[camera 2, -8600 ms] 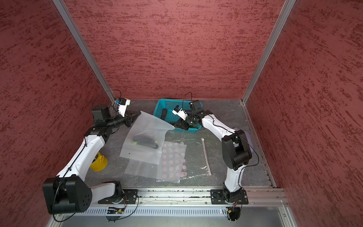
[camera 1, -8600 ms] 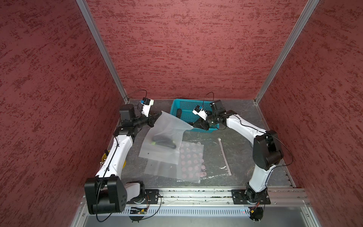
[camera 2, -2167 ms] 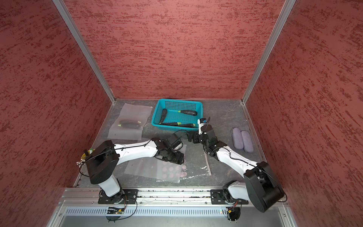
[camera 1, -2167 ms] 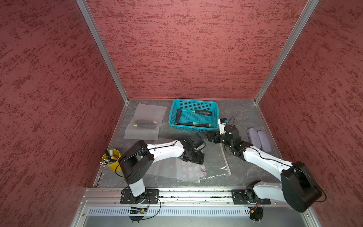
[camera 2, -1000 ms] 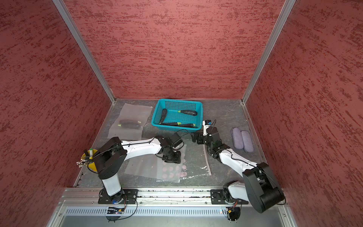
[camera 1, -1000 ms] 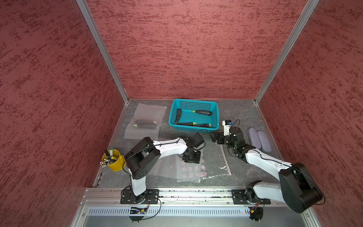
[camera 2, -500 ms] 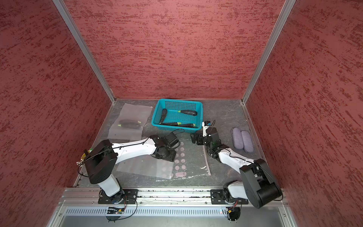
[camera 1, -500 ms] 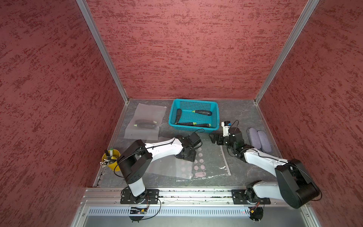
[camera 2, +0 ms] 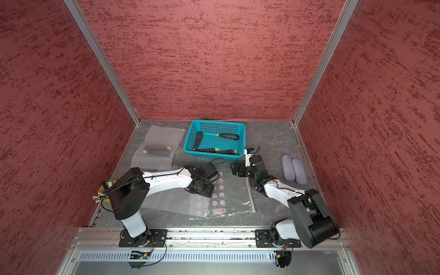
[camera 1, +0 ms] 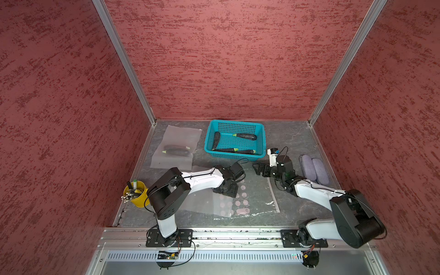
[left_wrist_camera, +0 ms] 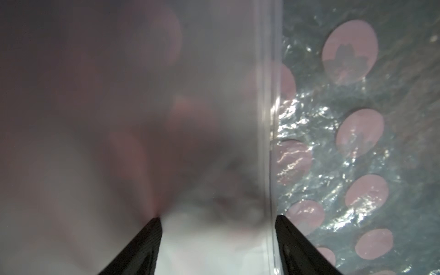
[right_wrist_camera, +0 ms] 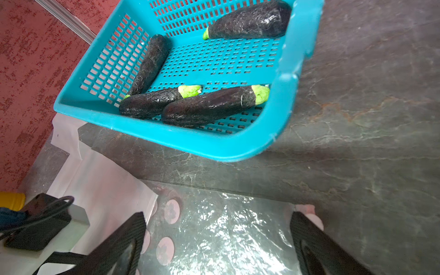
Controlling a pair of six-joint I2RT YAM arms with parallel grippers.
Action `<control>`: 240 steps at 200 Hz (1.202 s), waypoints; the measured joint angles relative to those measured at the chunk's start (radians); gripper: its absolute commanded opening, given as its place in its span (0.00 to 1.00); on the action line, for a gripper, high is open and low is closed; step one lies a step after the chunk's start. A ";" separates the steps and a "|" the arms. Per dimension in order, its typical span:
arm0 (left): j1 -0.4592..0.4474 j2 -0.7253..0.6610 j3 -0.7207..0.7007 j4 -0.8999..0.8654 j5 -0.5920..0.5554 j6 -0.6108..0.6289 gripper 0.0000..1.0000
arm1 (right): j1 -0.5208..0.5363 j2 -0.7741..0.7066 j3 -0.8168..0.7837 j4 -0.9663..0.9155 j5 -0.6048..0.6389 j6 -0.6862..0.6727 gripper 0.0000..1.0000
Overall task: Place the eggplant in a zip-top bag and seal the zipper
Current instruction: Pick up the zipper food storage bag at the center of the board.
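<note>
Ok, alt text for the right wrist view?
A teal basket with four eggplants sits on the grey table, ahead of the open right gripper. Beneath it lies a clear dotted bag; a frosted bag and the left arm are beside it.

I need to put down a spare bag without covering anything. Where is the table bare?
The back right corner is bare, bordered by the teal basket and the purple pads. The middle is crowded: the dotted bag and the frosted bag overlap there.
</note>
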 measured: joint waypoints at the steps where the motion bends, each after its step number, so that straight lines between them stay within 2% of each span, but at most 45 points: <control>1: 0.000 0.000 0.000 0.000 0.000 0.000 0.72 | 0.000 0.000 0.000 0.000 0.000 0.000 0.95; 91: 0.050 -0.028 -0.047 0.060 0.038 -0.002 0.40 | -0.001 0.040 0.000 0.015 -0.024 0.000 0.95; 130: 0.082 -0.043 -0.076 0.106 0.082 -0.005 0.20 | -0.001 0.054 0.000 0.021 -0.032 0.000 0.95; 145: 0.091 -0.045 -0.082 0.114 0.094 -0.005 0.09 | -0.001 0.059 0.000 0.021 -0.035 0.000 0.94; 150: 0.095 -0.046 -0.084 0.119 0.100 -0.005 0.00 | -0.001 0.061 0.000 0.021 -0.036 0.000 0.94; 205: 0.124 -0.065 -0.109 0.145 0.165 -0.008 0.00 | -0.001 0.069 0.001 0.021 -0.060 0.000 0.94; 240: 0.177 -0.140 -0.166 0.157 0.245 -0.039 0.00 | -0.001 0.118 0.006 0.035 -0.150 0.010 0.93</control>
